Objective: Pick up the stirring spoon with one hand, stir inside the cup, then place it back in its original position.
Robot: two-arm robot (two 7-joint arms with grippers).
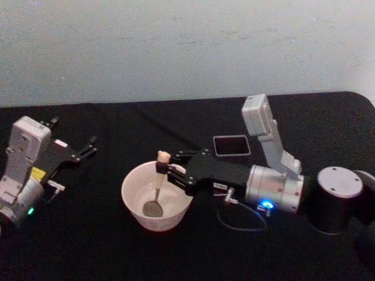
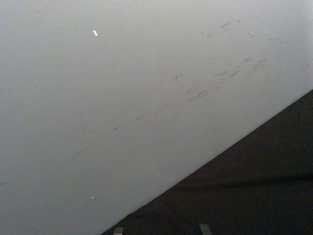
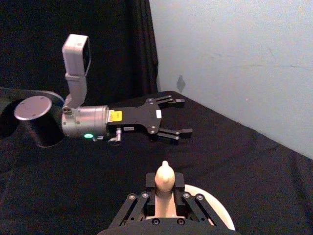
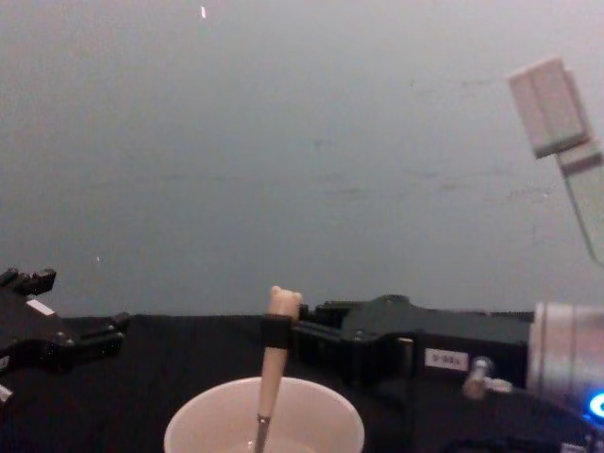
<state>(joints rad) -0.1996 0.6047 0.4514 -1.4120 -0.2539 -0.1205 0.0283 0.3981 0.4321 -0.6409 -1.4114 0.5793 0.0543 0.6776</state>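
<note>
mid-stir; pickup looks done, put-back not yet done.
l gripper [image 1: 89, 147] sits idle at the left of the surface [image 1: 88, 234], jaws spread, empty. centre: cup [image 1: 137, 190] w/ stirring spoon [image 1: 158, 184] leaning slightly in it, bowl end at the bottom, bear head above the rim. r gripper [image 1: 161, 170] reaches in from the right, jaws clenched on the beige handle just under the head. left to do: finish stirring, then return spoon to the dark square holder [image 1: 232, 154], behind and right of the cup, empty now.
</note>
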